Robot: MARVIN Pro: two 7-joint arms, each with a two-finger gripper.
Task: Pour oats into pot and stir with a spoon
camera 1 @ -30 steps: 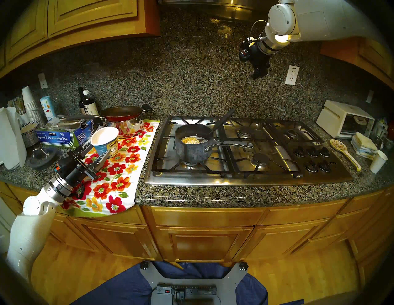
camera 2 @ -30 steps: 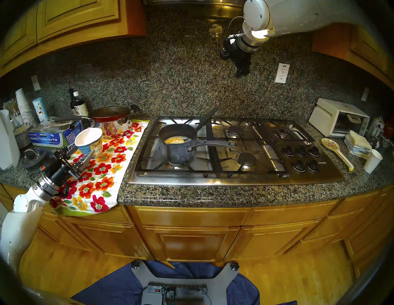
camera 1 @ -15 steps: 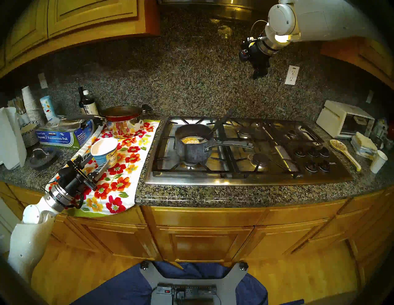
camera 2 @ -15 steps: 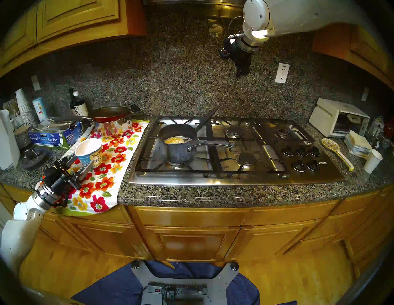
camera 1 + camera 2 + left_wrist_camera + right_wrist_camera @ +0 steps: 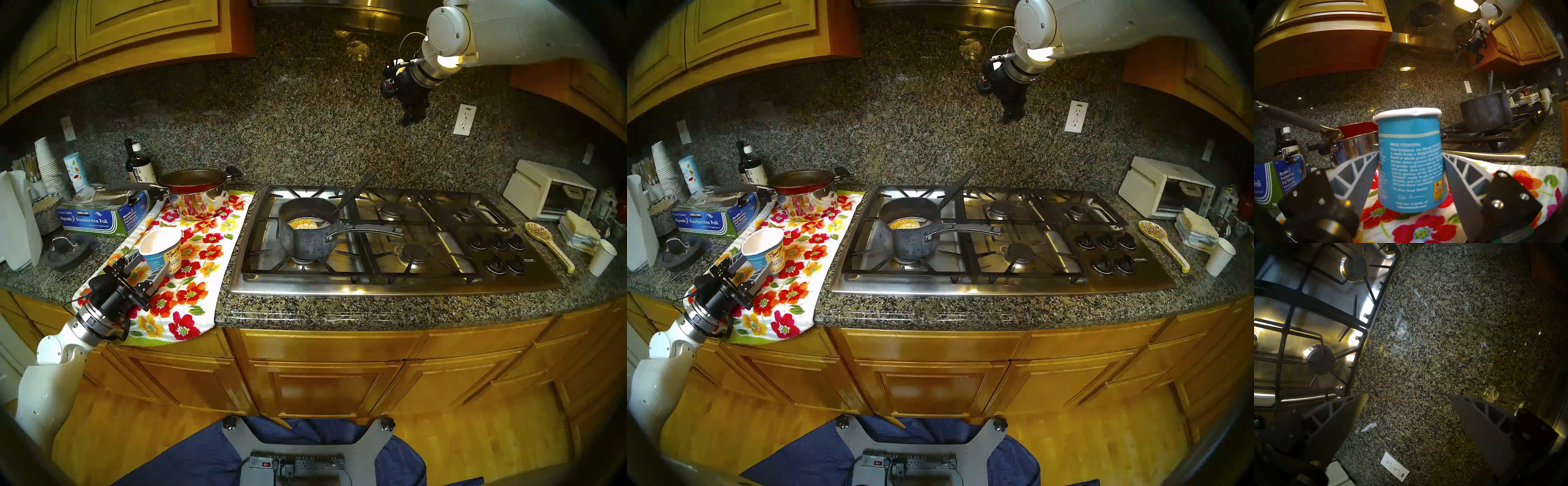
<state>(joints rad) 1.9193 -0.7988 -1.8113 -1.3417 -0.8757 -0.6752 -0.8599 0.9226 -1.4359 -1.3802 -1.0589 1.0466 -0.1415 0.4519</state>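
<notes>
on floral towel (image 5: pixel 190 295), bench (image 5: pixel 339 309) left side: blue oatmeal cup (image 5: pixel 161 249), upright, base on the towel, inside showing white only
left gripper (image 5: pixel 1410 154): low over the towel, pointing at the cup, one finger on each side of the cup's lower half; fingers right against the cup wall, firm grip or hairline gap cannot be told
right gripper (image 5: pixel 1407 395): high up by the backsplash, above the far side of the cooktop, fingers spread wide, holding nothing
pot (image 5: pixel 310 237): dark grey saucepan on the front left burner of the cooktop (image 5: pixel 390 285), long handle pointing right
oats (image 5: pixel 302 223): yellow-tan heap on the pot's bottom, bare bottom showing around it
spoon (image 5: pixel 353 193): bowl end down in the pot, black handle leaning on the far right rim and sticking up and away to the right
red pan (image 5: pixel 193 178): stacked on the shiny steel pot (image 5: pixel 198 200) at the towel's far end
foil box (image 5: pixel 98 217): left of the towel, just beside it
ceramic spoon (image 5: pixel 546 239): lying on the bench right of the cooktop
white paper cup (image 5: pixel 602 256): upright near the ceramic spoon, at the far right
</notes>
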